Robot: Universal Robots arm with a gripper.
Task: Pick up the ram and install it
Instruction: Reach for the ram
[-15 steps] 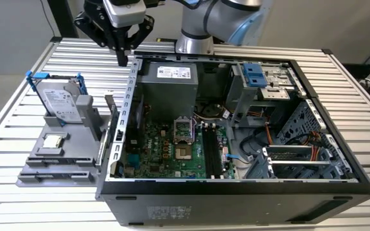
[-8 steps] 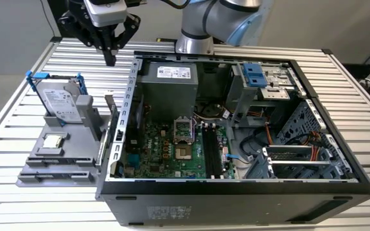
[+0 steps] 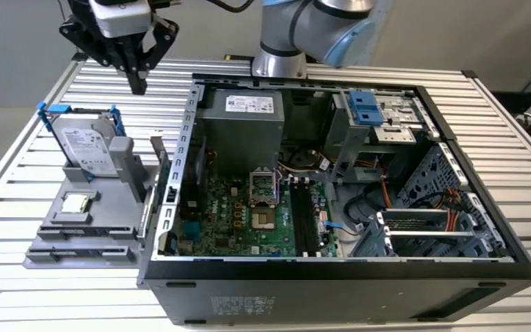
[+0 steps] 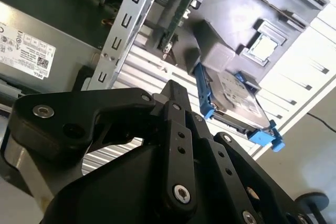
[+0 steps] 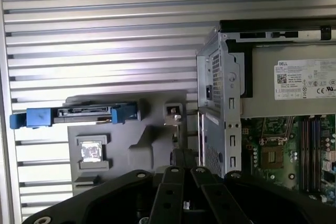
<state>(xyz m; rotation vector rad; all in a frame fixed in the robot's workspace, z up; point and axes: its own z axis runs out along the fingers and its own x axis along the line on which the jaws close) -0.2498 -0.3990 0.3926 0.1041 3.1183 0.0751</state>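
Black and angular, the pincer (image 3: 138, 84) hangs in the exterior view with its two slim fingers pressed together into one blunt point. It is clenched on nothing, above the ribbed metal table (image 3: 53, 297) and just behind a grey moulded holder (image 3: 72, 238). A silver hard drive (image 3: 88, 146) in a blue frame stands upright in that holder. The ram (image 3: 162, 181) stands on its long edge in the long slots at the holder's front, a thin dark strip away from the hard drive. It sits lower than the fingertips and clearly apart from them. Inside the case lies the green motherboard (image 3: 238, 214) with its long black slots. In the second wrist view the matte black linkage of the pincer (image 4: 173, 92), studded with bright screw heads, closes to a narrow tip. Beyond that tip the ram (image 4: 181, 10) shows as a slim edge in the slots at the holder's far end, untouched. In the first wrist view the closed pincer (image 5: 181, 156) points at the gap between holder (image 5: 126, 145) and case wall (image 5: 220, 103), where an expansion card is a mere dark line, hard to make out.
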